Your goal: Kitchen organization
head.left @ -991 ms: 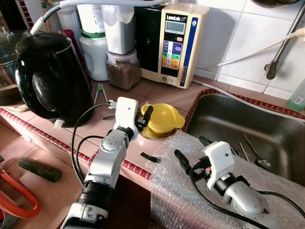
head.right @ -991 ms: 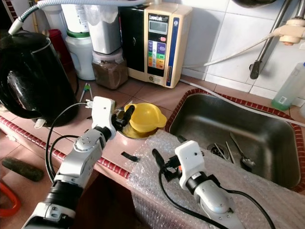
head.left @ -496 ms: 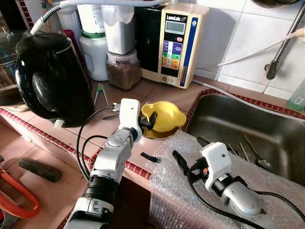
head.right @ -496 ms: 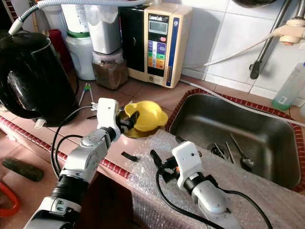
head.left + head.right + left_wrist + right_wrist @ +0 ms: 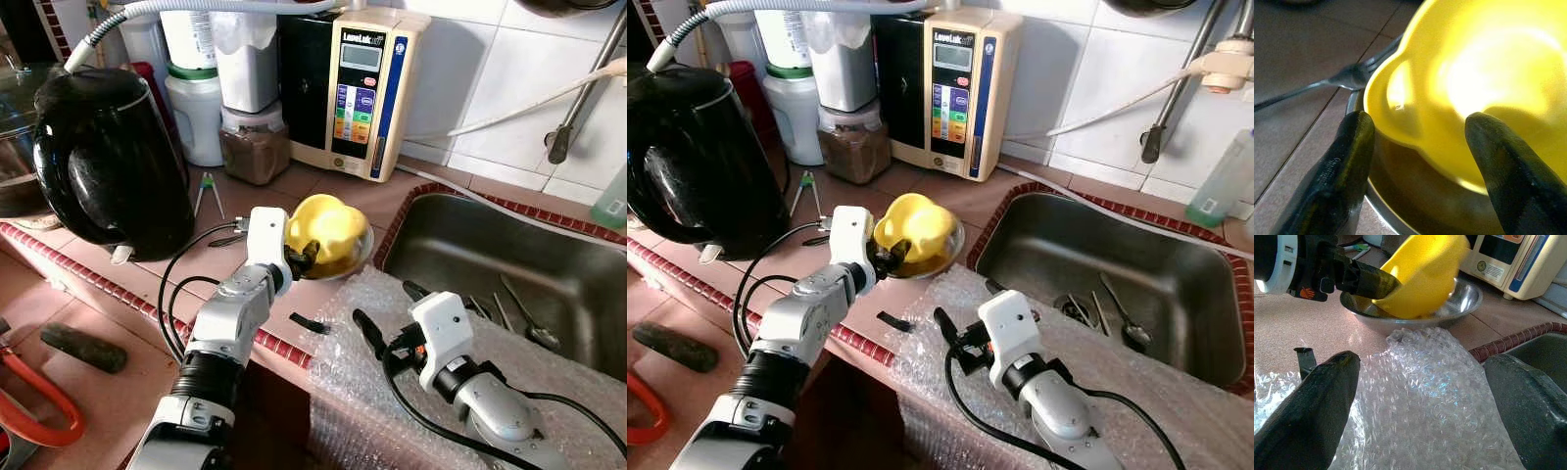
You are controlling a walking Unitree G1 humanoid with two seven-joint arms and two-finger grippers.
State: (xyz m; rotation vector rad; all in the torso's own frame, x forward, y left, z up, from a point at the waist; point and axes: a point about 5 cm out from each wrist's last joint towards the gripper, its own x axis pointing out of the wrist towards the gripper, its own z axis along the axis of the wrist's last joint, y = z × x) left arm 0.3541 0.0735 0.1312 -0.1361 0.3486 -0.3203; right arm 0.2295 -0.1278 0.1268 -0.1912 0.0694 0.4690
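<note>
Tilted up since a second ago, yellow bowl (image 5: 328, 233) is at left tool's open fingers over steel dish (image 5: 942, 257); rim isn't gripped.

The yellow bowl (image 5: 328, 235) is covering most of the steel dish (image 5: 364, 257) under it. The kettle (image 5: 103, 162) is running off the frame's edge. A fork (image 5: 1327, 83) is lying partly behind the bowl, its handle blurring away.
</note>
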